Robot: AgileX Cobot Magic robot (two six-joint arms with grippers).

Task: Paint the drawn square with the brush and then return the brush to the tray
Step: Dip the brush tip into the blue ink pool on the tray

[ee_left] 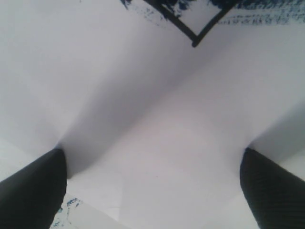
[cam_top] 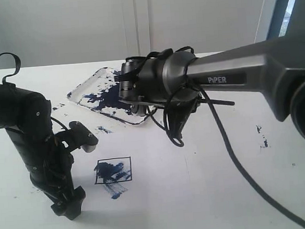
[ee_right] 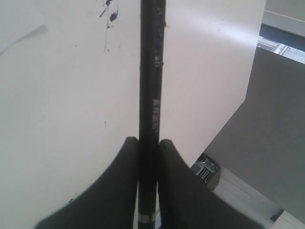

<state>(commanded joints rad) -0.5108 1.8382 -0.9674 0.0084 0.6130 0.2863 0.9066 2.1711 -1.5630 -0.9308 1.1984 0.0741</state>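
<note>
Right fingers [ee_right: 114, 191]: clamped on the brush [ee_right: 151, 71], one pad on each side of the black handle. The silver band sits right at the grip and the long end runs straight out ahead. I can't see the bristle end in the wrist view.

Left fingers [ee_left: 31, 191]: apart, nothing between them. They're planted on the paper sheet [cam_top: 198, 169], just beside a corner of the drawn square [ee_left: 193, 33].

In the exterior view my right wrist hangs over the tray [cam_top: 85, 83] at the far side of the worktop [cam_top: 34, 75], with the brush handle poking out sideways behind it. The drawn square [cam_top: 113, 170] is smeared dark blue through the middle. There are white gaps inside it, and some strokes have spilled past the lower outline.

My read is that this is the return leg, though with the gaps it could equally be a reload. Either way the handling is the same:
- Come down slowly with the brush near level, wet end over the blue blot and not over the bare rim.
- Don't release until the handle rests on the tray floor. It's a round stick, so it'll roll if dropped from height.
- Lay it along the tray's long side so neither end overhangs.
- Watch the cable [cam_top: 169, 129] looping under the wrist, which could drag through wet paint.
- Left fingers stay down and pin the paper until the right arm is clear.
</note>
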